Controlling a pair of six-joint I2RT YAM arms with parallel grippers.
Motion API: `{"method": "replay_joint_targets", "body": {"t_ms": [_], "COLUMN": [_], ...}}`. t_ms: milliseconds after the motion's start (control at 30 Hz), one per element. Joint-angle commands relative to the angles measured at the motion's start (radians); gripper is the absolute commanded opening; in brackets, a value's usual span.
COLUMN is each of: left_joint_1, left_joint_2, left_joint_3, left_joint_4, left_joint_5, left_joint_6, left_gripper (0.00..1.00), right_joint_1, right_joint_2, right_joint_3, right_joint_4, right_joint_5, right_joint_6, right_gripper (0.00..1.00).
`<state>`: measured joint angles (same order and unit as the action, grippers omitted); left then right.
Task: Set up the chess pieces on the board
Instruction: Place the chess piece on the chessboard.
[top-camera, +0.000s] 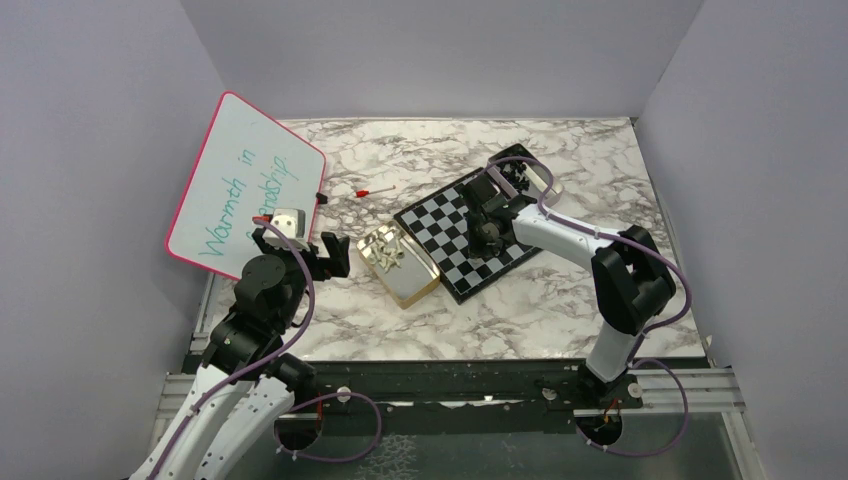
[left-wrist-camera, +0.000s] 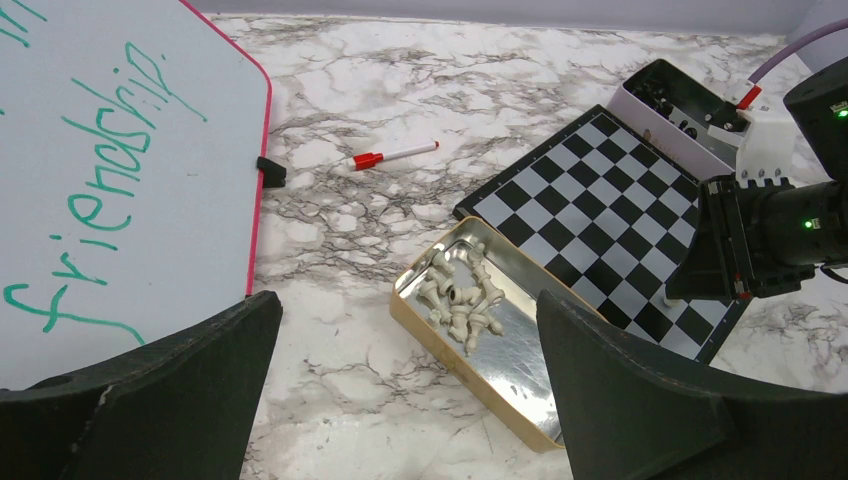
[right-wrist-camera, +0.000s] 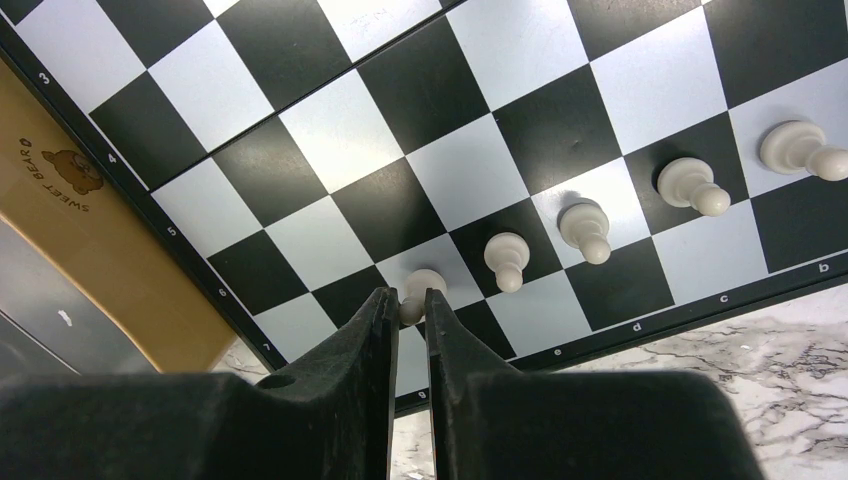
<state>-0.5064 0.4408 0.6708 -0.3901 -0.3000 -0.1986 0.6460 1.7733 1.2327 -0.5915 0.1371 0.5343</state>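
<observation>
Setting a pawn into the row
Our right fingers (right-wrist-camera: 385, 315) are nearly closed, pinching the head of a small pale whitish pawn (right-wrist-camera: 418, 285) that seems to stand on the black-and-white chequered chessboard (right-wrist-camera: 350, 150); four more pale pawns (right-wrist-camera: 585, 225) line up toward 2 o'clock. We should check its base sits centred, then part slowly and lift straight away without nudging it. Our left fingers (left-wrist-camera: 620, 380) gape wide, empty, over the bench (left-wrist-camera: 350, 100), the open gold metal tin (left-wrist-camera: 520, 375) at about 4 o'clock.
</observation>
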Motion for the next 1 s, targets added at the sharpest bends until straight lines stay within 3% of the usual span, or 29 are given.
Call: {"method": "replay_joint_targets", "body": {"t_ms": [0, 967], "left_joint_1": [-0.005, -0.005], "left_joint_2": [-0.005, -0.007], "left_joint_3": [-0.003, -0.004], "left_joint_4": [0.022, 0.022], "left_joint_5": [-0.005, -0.005], "left_joint_6": [0.005, 0.005], "left_gripper": [0.99, 0.99], "right_joint_1": [-0.006, -0.006], "right_joint_2": [0.022, 0.018], "right_joint_3": [-0.007, -0.011], "right_joint_4": [0.013, -0.017], "right_joint_5": [-0.006, -0.025], "right_joint_6": [0.015, 0.03], "right_gripper": [0.21, 0.24]}}
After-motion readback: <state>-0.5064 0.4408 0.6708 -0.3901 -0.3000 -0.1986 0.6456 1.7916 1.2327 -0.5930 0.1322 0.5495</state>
